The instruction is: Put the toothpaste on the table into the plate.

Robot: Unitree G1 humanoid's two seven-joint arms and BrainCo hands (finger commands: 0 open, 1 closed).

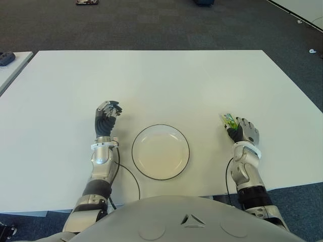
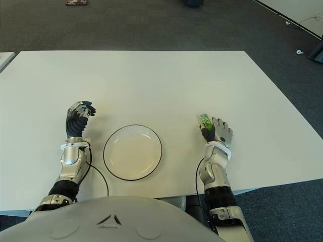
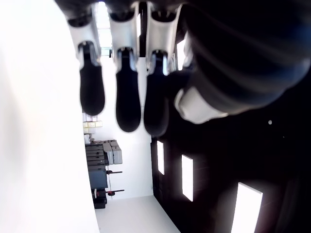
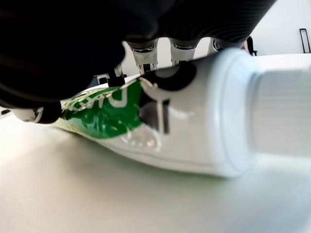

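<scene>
Grasp stage. The right hand point(image 1: 243, 132) lies over the toothpaste point(image 4: 160, 131) on the tabletop point(image 1: 166, 80), to the right of the plate point(image 1: 160, 152) and apart from it. The wrist view shows the fingers point(image 4: 146, 53) draped across the tube's white-and-green body; whether they have fully clamped it cannot be told, and the tube appears to rest on the surface — not yet lifted. The left hand point(image 1: 106, 117) shows on the plate's left side, fingers point(image 3: 129, 92) curled, holding nothing. The next move probably calls for a firm closure, a lift, then a carry leftward to release the tube inside the empty plate.
</scene>
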